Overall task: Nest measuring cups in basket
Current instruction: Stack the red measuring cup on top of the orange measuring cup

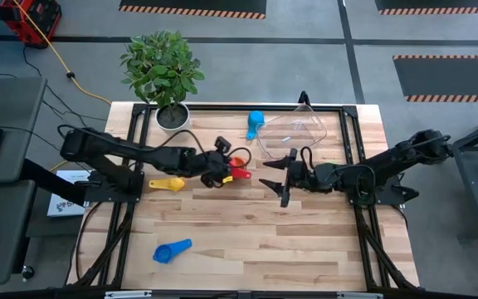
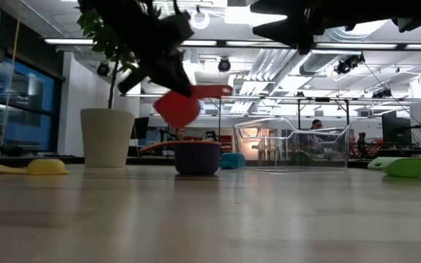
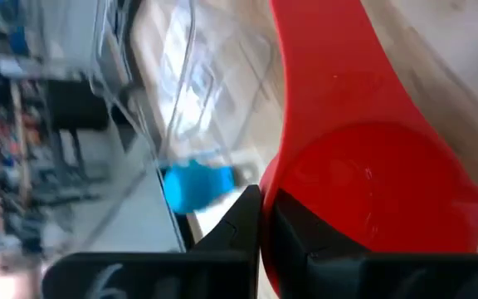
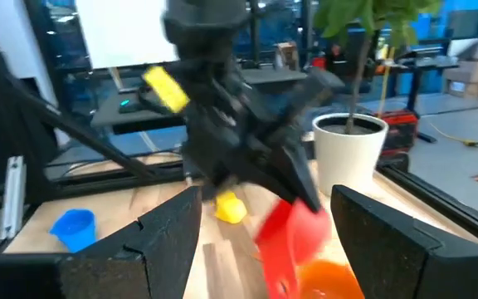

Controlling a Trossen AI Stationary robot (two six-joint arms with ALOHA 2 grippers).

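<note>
Red measuring cup (image 2: pixel 177 108): raised clear of the bench, tilted, rim gripped in the left claw (image 1: pixel 222 173). Orange cup (image 2: pixel 197 155): upright on the bench directly below the red one. Yellow cup (image 1: pixel 169 184): on the bench near the left arm. Dark blue cup (image 1: pixel 171 251): near the front edge. Light blue cup (image 1: pixel 255 123): just beside the basket (image 1: pixel 293 133), a clear, roughly square bin at the rear.

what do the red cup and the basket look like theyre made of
Red cup, held by the left gripper: looks like smooth, opaque moulded plastic, with a soft sheen on its bowl.
Basket: probably clear, glossy plastic; the room shows straight through its walls.
</note>
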